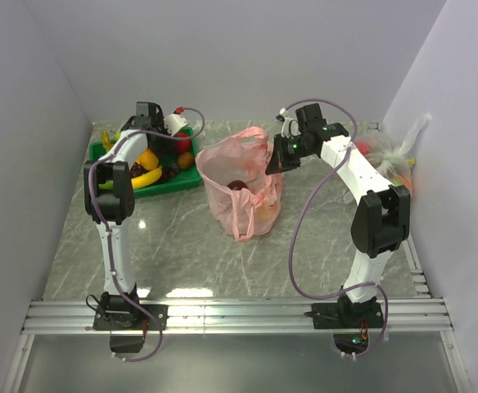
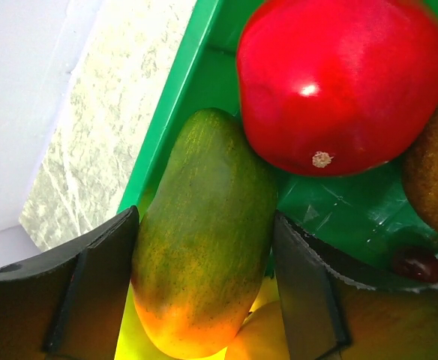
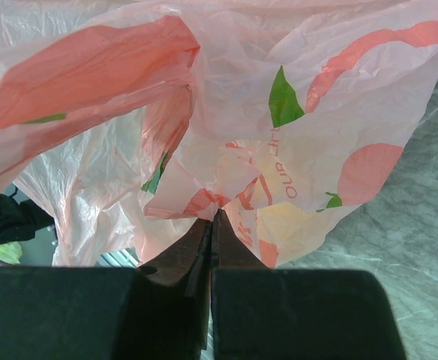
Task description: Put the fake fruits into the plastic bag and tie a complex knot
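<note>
The left gripper hung over the green tray, jaws apart astride a green-and-orange mango, with a finger close against each flank and a red fruit just beyond the fingertips; whether they already pressed could not be told. A good pick likely meant closing squarely on the mango's middle and lifting straight up, clear of that red neighbour. Off to its right, the right gripper was pinched shut on the rim of the pink plastic bag, holding its mouth up.
</note>
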Robot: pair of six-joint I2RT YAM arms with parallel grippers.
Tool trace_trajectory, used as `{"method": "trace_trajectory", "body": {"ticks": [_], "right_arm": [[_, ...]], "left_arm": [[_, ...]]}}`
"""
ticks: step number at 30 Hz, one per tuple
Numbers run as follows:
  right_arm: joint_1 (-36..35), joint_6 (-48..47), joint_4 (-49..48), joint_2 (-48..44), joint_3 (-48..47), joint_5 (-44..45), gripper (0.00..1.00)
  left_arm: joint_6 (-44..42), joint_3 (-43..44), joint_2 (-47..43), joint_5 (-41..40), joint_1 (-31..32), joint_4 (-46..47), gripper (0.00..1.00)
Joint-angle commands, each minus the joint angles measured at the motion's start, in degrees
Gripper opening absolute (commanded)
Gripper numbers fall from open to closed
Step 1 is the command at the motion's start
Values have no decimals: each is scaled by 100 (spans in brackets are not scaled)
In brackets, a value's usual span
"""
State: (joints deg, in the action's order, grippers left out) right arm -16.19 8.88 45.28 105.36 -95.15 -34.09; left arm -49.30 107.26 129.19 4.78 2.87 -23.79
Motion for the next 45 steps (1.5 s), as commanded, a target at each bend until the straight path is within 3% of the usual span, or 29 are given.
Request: {"method": "trace_trajectory", "body": {"ticks": [1,10,16,24,31,38,45], "right_arm": [[36,-1,-98,2,41,-116,0],[36,34,-160,20,85,-133,0],[54,96,-238,37,85,-116,0],[36,245,-344,37,59,-230,0],[28,342,-326,2,-12,-300,0],[28,430,-344,-147,93,-362,0],[45,404,-230,-262,129,-423,0]], "left_arm": [[245,58,-508,207,11,129,61],[929,-39,-1272,480,11,296,53],[1430,77,-1887,1015,11,-274,44],[1792,-907,-4119,3887,90,-1242,46],[1984,-1470,-5052,4488,1177,-1340,48],[2117,-1796,-4614,4418,1971,-1014,47],[1959,-1104,-3498,3830,2191,-855,54]]}}
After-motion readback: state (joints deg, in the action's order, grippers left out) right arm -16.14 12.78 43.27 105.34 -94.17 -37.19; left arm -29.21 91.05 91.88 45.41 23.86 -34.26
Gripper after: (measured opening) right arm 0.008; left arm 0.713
